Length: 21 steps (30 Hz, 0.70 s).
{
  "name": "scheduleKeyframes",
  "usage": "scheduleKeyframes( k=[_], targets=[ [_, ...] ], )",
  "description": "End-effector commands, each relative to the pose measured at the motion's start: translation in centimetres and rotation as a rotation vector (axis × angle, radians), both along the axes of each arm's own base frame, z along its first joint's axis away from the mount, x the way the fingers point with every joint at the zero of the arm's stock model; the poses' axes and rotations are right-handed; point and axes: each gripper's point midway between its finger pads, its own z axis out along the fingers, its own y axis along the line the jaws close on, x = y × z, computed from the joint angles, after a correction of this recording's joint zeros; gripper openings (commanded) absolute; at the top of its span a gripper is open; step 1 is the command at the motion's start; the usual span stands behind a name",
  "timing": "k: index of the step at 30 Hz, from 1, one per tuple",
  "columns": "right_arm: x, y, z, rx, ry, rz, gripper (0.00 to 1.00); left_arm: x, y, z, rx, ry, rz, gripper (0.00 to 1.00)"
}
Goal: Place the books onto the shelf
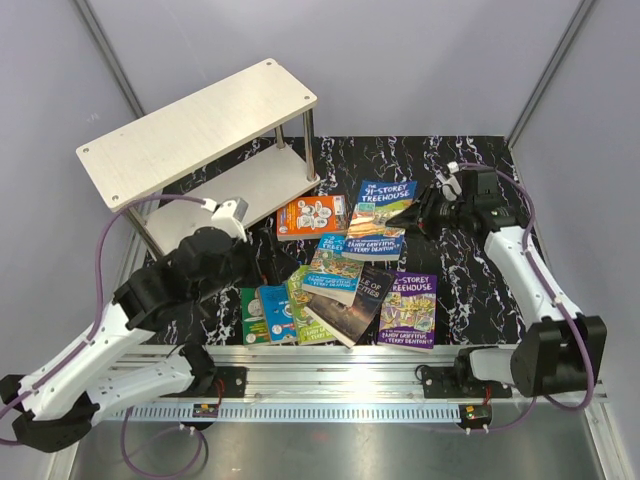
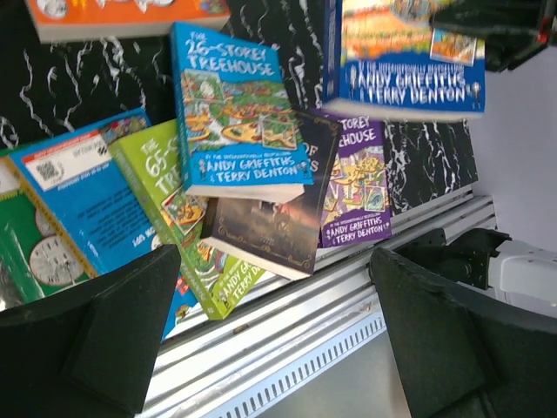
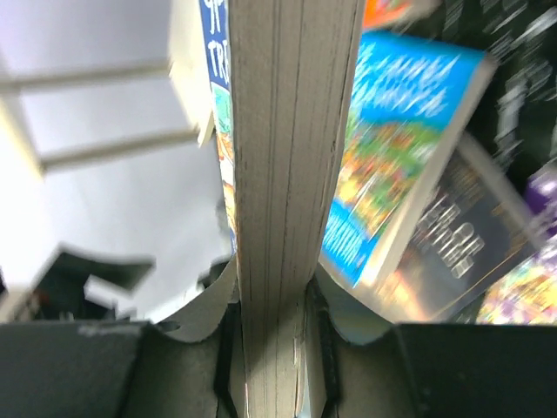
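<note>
Right gripper clamps the blue book by its edge; we see the shelf well off to upper left. Left gripper gapes, nearer the shelf.

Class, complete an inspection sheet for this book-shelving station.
Surface: black marbled mat, its middle covered by books.
Job's things: shelf far left, no book seen on either tier; books heaped centre; blue Treehouse book gripped.
Clutter: nothing seen.
Grippers: left gripper open above the heap; right gripper, fingers shut on the blue Treehouse book's page edge.
Cables: purple cables run along both arms.
Surroundings: grey walls; metal rail at near edge.
</note>
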Motion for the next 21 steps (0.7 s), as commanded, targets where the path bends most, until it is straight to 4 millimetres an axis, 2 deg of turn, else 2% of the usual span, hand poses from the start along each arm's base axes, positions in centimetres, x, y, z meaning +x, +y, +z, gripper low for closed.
scheduleKeyframes(
  k=[1,4,7,9,12,15,16,20,21],
  targets=[
    [-5.8,3.1,6.9,0.138,-0.108,0.237,0.00,1.4,-2.4,6.4,-0.086,-0.183,-0.095,0.99],
    [-9.0,4.8,11.0,0.208,-0.185,0.344,0.00,2.2,-4.6,7.9,-0.036,-0.184,-0.179,0.99],
    [-11.1,5.4,14.3,0.281,-0.245,0.395,0.00,3.0,-6.3,9.4,-0.050,-0.219,-0.220,0.99],
    [-12.2,5.6,16.3,0.323,-0.310,0.426,0.00,3.4,-7.2,9.3,-0.045,-0.216,-0.241,0.99],
    [-13.2,5.6,18.2,0.385,-0.321,0.432,0.00,2.8,-8.8,8.8,-0.080,-0.181,-0.313,0.99],
    [-13.7,5.7,18.9,0.416,-0.338,0.442,0.00,1.5,-10.4,9.7,-0.189,-0.182,-0.392,0.99],
    [-13.7,5.7,18.7,0.421,-0.332,0.443,0.00,1.5,-11.0,10.8,-0.241,-0.211,-0.408,0.99],
    [-13.8,5.8,18.7,0.436,-0.340,0.437,0.00,-0.2,-12.4,11.3,-0.342,-0.190,-0.505,0.99],
    [-13.7,5.9,18.6,0.442,-0.331,0.434,0.00,-0.5,-12.6,11.4,-0.356,-0.187,-0.525,0.91]
  ],
)
